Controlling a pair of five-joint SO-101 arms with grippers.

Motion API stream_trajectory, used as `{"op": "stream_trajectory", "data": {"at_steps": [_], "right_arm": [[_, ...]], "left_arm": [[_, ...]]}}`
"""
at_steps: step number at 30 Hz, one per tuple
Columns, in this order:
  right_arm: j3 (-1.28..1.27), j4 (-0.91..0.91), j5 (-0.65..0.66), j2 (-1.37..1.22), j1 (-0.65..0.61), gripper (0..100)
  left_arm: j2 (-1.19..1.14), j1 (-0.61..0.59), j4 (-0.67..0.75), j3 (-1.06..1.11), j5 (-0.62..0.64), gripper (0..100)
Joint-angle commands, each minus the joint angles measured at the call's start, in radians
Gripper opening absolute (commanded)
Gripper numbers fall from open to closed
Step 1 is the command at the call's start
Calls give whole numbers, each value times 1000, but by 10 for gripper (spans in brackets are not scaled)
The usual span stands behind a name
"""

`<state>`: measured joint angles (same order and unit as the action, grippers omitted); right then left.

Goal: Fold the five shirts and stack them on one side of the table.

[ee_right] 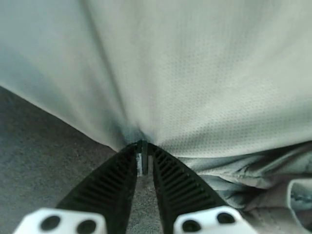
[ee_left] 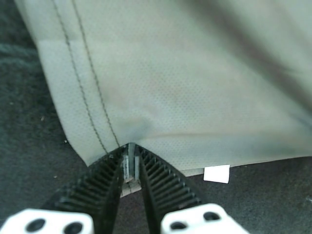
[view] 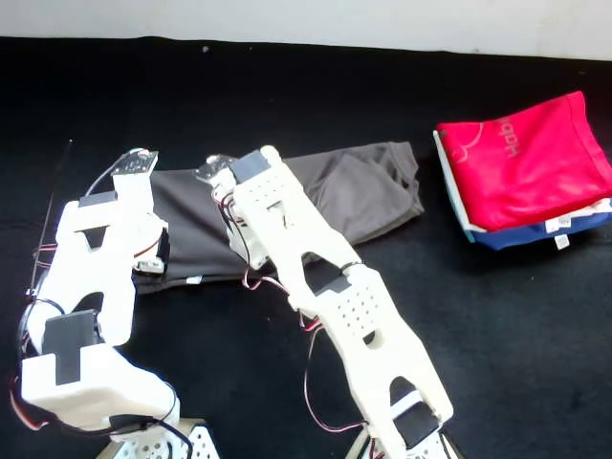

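A grey shirt (view: 359, 191) lies flat across the middle of the black table, partly folded. My left gripper (ee_left: 130, 161) is shut on the grey shirt (ee_left: 185, 87) at its hemmed near edge, by a small white tag (ee_left: 216, 173). My right gripper (ee_right: 143, 158) is shut on the grey shirt (ee_right: 195, 73) at its edge, with bunched cloth beside it. In the high view the left arm (view: 105, 239) is over the shirt's left end and the right arm (view: 287, 229) crosses its middle. A stack of folded shirts, red (view: 531, 158) on top, sits at the right.
The black table cloth (view: 516, 354) spreads wide at the front right and along the back. The stack shows white and blue layers (view: 535, 232) under the red one. Both arm bases stand at the front edge.
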<state>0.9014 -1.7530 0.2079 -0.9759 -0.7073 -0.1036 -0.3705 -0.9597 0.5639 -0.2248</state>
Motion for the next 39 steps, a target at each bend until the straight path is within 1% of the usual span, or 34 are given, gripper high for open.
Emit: {"op": "stream_trajectory", "data": {"at_steps": [1,5,7,11,13,16,18,20,23,27,30,33,36,39], "right_arm": [[136,-7,-3,65,21,5],[286,-10,-3,113,82,5],[337,-10,-3,156,114,5],[371,-12,-3,269,160,9],[341,-13,-3,332,185,18],[239,-13,-3,461,216,89],[156,-13,-3,572,229,129],[59,-13,-3,702,232,133],[-142,-12,-3,909,232,133],[-452,-10,23,1161,254,133],[-647,-10,66,1319,305,133],[-789,-10,66,1451,377,133],[-881,-10,66,1555,449,133],[-944,-8,66,1630,495,133]], "left_arm": [[12,-36,14,-1,-11,9],[16,-36,-8,-39,-8,9],[16,-36,-86,-108,20,10],[15,-36,-304,-326,143,21],[13,-35,-431,-444,169,69],[4,-56,-565,-575,173,174],[1,-105,-560,-601,173,226],[-16,-142,-482,-590,173,239],[-108,-148,-393,-587,173,241],[-278,-128,-339,-628,193,240],[-384,-88,-347,-723,235,241],[-476,-42,-347,-803,264,241],[-553,-18,-365,-849,293,240],[-611,-5,-423,-909,324,239]]}}
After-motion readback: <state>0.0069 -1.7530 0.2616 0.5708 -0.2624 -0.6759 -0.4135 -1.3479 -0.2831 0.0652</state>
